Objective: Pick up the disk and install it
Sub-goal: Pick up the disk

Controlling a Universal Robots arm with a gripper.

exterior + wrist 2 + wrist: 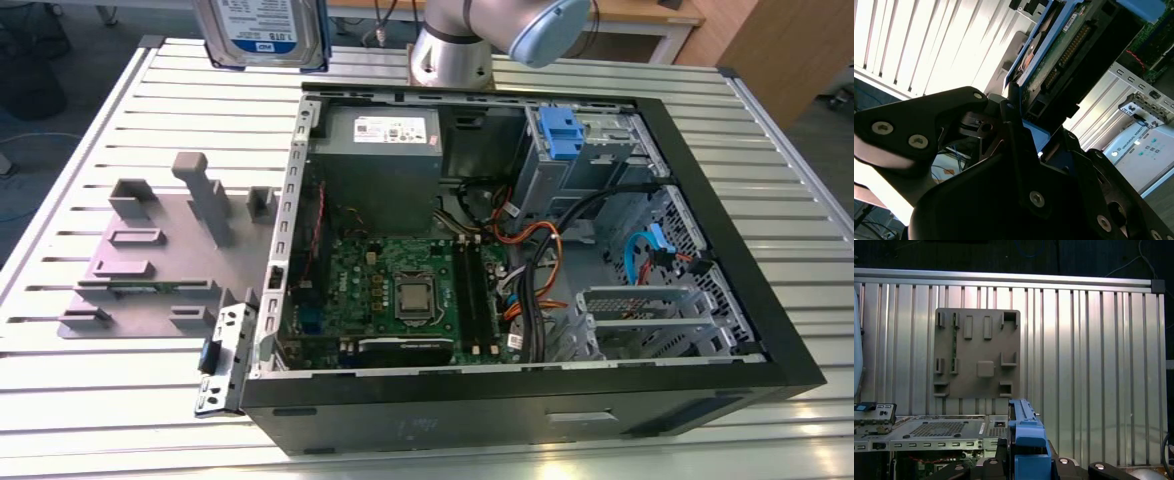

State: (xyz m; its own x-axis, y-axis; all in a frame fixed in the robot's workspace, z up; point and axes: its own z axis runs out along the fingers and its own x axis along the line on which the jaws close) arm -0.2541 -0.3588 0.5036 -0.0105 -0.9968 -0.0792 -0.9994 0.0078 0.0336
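The disk, a silver drive with a white-and-blue label, hangs in the air above the table's far edge, towards the exterior view's left and outside the open computer case. In the second wrist view my gripper is shut on the disk, whose circuit-board side and blue side bracket run away from the black fingers. The first wrist view shows the disk's blue bracket edge-on between the gripper's black parts.
Inside the case are a grey power-supply box, a green motherboard, cables and a drive bay with a blue latch. A grey fixture plate with upright blocks lies on the slatted table. The arm's base stands behind the case.
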